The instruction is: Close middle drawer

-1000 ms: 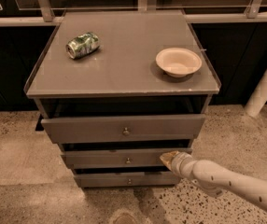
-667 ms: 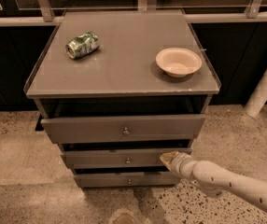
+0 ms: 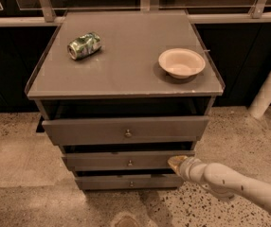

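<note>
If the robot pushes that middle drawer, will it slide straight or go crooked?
Probably it slides in as one piece: the middle drawer looks like a rigid box. It might twist a little, since the gripper sits at the front's right end in the picture, away from the centre knob. It looks shallow, so likely not heavy.

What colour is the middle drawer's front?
Grey middle drawer, clearest in the camera view; gripper at its right end.

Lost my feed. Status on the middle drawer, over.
Gripper at right end of slim grey wooden middle drawer. Drawer ajar. Nothing seen blocking.
</note>
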Robot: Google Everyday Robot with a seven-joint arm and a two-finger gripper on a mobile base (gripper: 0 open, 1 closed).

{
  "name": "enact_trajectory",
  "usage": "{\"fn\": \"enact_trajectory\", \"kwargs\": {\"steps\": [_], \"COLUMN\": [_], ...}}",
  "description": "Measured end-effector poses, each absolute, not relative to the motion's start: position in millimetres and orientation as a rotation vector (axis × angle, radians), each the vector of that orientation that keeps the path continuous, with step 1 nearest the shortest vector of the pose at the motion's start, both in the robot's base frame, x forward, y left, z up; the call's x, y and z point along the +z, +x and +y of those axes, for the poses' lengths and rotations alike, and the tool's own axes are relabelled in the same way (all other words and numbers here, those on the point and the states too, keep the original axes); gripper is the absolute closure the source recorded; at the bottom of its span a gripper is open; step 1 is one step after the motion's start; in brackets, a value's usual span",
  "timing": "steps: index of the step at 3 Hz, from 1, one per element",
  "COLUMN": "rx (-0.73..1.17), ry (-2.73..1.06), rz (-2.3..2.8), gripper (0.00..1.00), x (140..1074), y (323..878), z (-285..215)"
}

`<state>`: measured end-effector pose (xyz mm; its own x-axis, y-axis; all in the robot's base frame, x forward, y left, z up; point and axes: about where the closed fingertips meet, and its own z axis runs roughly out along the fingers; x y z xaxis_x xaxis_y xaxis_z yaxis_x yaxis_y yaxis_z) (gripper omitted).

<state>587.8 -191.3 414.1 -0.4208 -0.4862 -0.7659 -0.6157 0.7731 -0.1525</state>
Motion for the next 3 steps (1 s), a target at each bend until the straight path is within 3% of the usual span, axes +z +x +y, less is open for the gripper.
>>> {"fn": "enact_trajectory", "kwargs": {"steps": [1,2,3], "rx": [0.333,0.461,0.466], "ry": [-0.740,-0.777,-0.779], "rz": [2.250,2.287,2.287], "gripper": [1.00,0.87,0.64], "x": [414,414,414], "y": [518,487,486], "z": [-232,-223,-221]}}
